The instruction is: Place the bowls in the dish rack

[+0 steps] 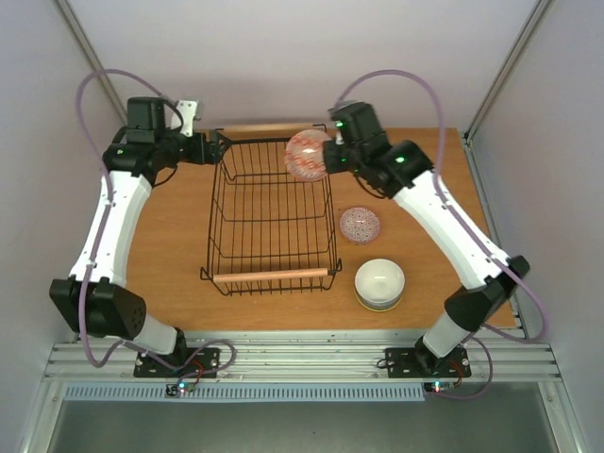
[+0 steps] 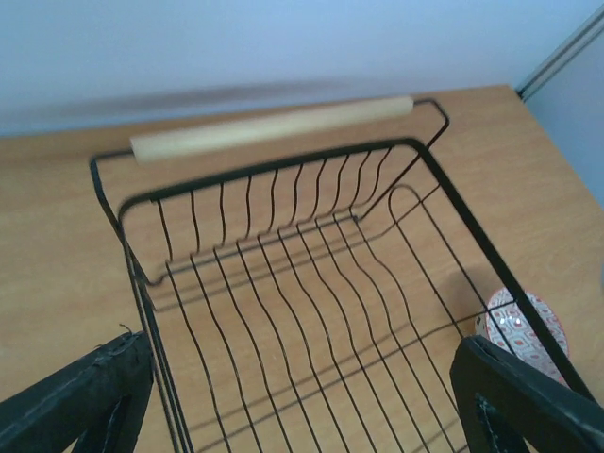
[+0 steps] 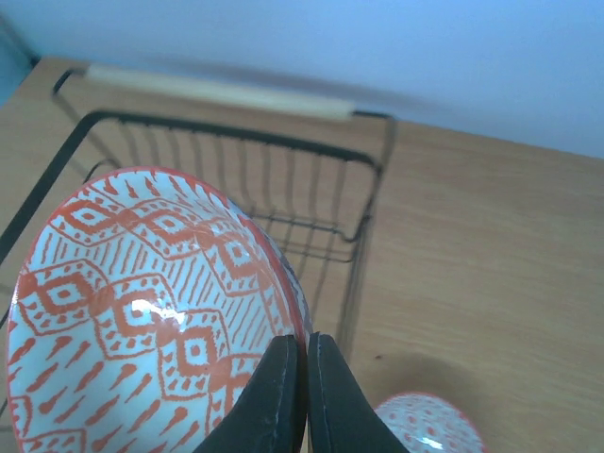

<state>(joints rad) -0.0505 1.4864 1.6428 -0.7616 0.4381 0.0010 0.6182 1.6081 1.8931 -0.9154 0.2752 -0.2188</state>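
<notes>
We look down on a light brown wooden table [image 1: 170, 236] with a rectangular black wire dish rack [image 1: 269, 217] at its middle. One pale wooden bar handle of the rack faces the near edge and the other faces the far edge. No bowl lies inside the rack.

The right gripper [image 1: 327, 157] reaches in from the right, its two black fingers pressed together on the rim of a round ceramic bowl with a red-and-white diamond pattern [image 1: 307, 156]. That bowl is tilted on its side above the rack's far right corner, clear of the table.

The left gripper [image 1: 220, 146] sits at the rack's far left corner. Its wrist camera shows its fingers spread wide apart and holding nothing.

Two more bowls rest on the table just right of the rack. A small red-speckled bowl [image 1: 360, 225] sits beside its right wall, and a plain cream bowl [image 1: 379, 283] sits nearer the table's near edge.
</notes>
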